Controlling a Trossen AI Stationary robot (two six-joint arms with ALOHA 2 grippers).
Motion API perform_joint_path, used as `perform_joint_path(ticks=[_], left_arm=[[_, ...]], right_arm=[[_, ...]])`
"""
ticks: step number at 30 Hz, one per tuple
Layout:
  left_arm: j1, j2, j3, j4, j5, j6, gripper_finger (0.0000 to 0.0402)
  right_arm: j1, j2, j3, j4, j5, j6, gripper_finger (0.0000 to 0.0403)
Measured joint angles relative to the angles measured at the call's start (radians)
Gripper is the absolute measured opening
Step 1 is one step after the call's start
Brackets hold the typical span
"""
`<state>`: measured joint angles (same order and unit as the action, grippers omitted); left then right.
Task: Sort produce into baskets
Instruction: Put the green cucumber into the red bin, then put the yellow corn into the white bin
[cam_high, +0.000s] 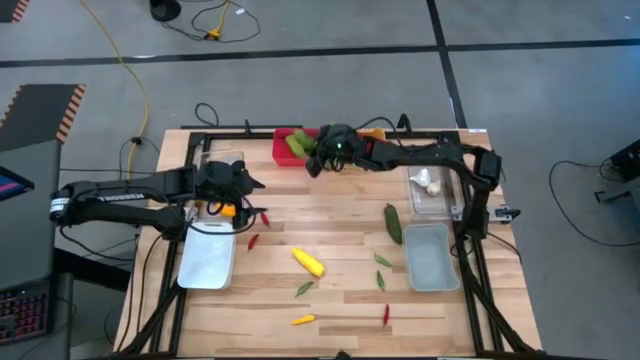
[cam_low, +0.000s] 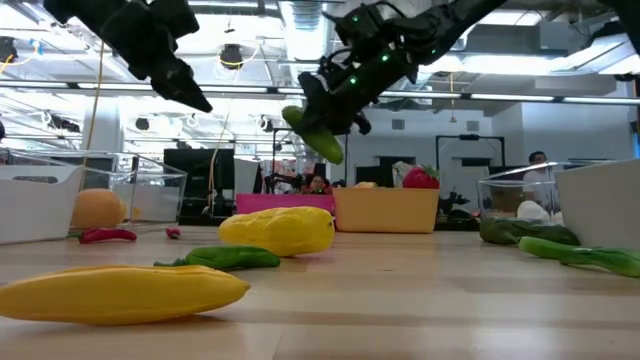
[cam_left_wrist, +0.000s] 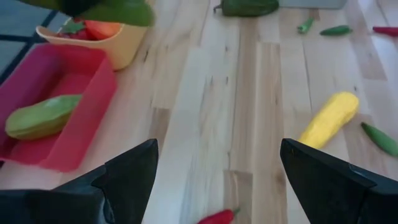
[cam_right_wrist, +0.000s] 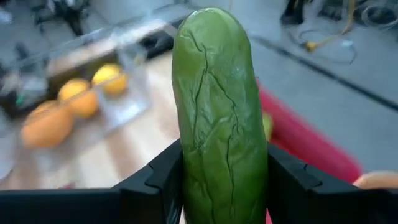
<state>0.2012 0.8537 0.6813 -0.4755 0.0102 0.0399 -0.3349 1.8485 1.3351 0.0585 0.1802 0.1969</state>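
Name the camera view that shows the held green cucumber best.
Right wrist view: the cucumber fills it, clamped in the right claw. Low view shows it dangling whole; high view mostly hides it; left wrist view shows only a blurred edge.

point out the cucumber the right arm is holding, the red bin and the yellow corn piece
cucumber (cam_right_wrist: 219, 112): right wrist view, middle of its green body between the fingers
red bin (cam_left_wrist: 93, 115): left wrist view, its near side wall
yellow corn piece (cam_high: 308, 262): high view, middle of its length
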Motion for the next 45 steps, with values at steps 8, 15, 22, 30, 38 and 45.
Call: perform_joint_path(ticks=[8, 15, 22, 30, 38, 45], left_arm=[[0.000, 0.018, -0.013, 0.067, 0.000, 0.018, 0.0325], [-0.002, 0.030, -0.012, 0.080, 0.002, 0.029, 0.0325], [-0.020, 0.030, -0.012, 0.085, -0.007, 0.045, 0.0325], [-0.031, 0.030, -0.012, 0.084, -0.016, 0.046, 0.0325], [-0.031, 0.030, -0.012, 0.084, -0.017, 0.044, 0.0325], [-0.034, 0.030, -0.012, 0.086, -0.018, 0.042, 0.0325]], right_arm=[[-0.090, 0.097, 0.042, 0.162, -0.006, -0.041, 0.0199], [-0.121, 0.207, 0.122, 0.239, -0.025, -0.041, 0.0199], [-0.133, 0.252, 0.160, 0.242, -0.025, -0.039, 0.0199], [-0.134, 0.252, 0.160, 0.245, -0.025, -0.039, 0.0223], [-0.134, 0.252, 0.160, 0.241, -0.024, -0.039, 0.0255], [-0.124, 0.216, 0.159, 0.188, -0.038, -0.052, 0.0255]])
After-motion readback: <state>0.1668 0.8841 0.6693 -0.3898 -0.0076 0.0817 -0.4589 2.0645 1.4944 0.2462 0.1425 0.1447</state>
